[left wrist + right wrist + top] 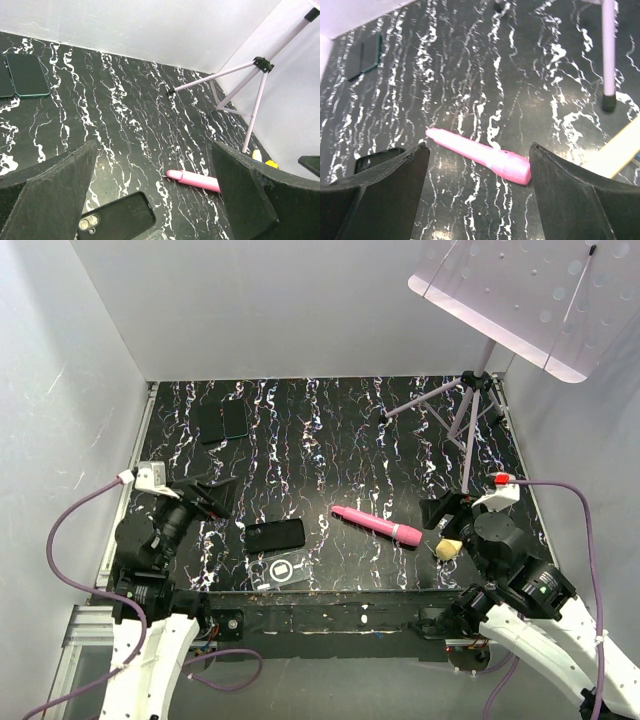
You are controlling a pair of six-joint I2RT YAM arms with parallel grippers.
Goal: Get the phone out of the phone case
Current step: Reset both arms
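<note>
The phone [236,420], a black rectangular slab with a glossy dark screen and a bluish-teal sheen along its rim, lies flat and bare in the upper left of the overhead frame. A second dark flat slab [209,425] sits close on its left. The phone case [281,571], a thin clear plastic shell with a white ring-and-bar mark at its centre, lies alone at the lower centre-left. It is by the near edge of the black, white-veined desk [400,440], well apart from the phone. The shell looks see-through and empty, so I judge the removal itself done. What is left calls only for keeping my fingers off both pieces, since so thin a shell would likely skid on that smooth top if brushed. Just above the case rests a matte-black phone [275,535] with rounded corners, back up, its ringed lenses plain in my left wrist view. My left hand [155,150] is spread wide, with nothing between its rough black wedge fingers. My right hand [477,147] gapes wide and empty too. Beyond it lies a smooth pink cylinder [378,525] with a rounded end, and a pale yellow block [448,548] sits at lower right. A thin-legged lilac tripod [470,410] stands at upper right.
</note>
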